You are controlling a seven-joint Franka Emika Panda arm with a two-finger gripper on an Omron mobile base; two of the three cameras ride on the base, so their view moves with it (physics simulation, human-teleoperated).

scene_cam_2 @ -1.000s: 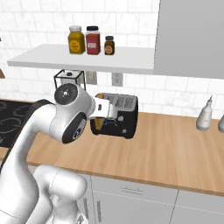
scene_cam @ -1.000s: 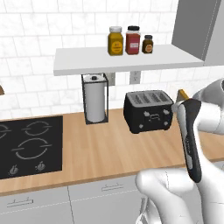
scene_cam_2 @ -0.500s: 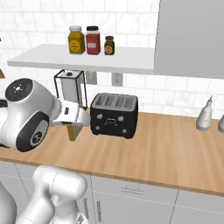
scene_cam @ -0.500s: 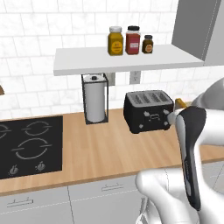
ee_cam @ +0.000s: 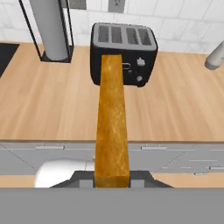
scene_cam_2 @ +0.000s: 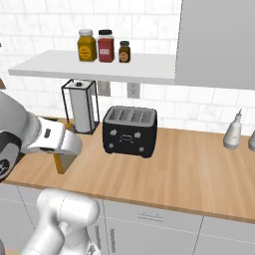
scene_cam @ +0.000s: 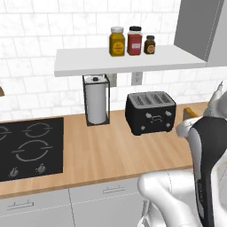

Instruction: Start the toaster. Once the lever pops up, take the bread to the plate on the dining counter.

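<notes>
The flat tan slice of bread with its brown crust (ee_cam: 112, 122) is up off the small black boxy toaster (ee_cam: 124, 53) and clamped edge-on in the jaws, which are pinched narrow on its near end at six o'clock in the hand view, the slice running to twelve. Since a moment ago the arm has swung back, carrying the bread (scene_cam_2: 60, 163) clear of the toaster (scene_cam_2: 129, 131), now well apart at twelve o'clock. The toaster (scene_cam: 150, 112) sits on the light wood tabletop (scene_cam: 106, 150), with the paper-towel roll in its black wire holder (scene_cam: 96, 100) at ten o'clock.

White arm folded back low before the base, its pincer (ee_cam: 112, 180) clamped on something edge-on.
</notes>
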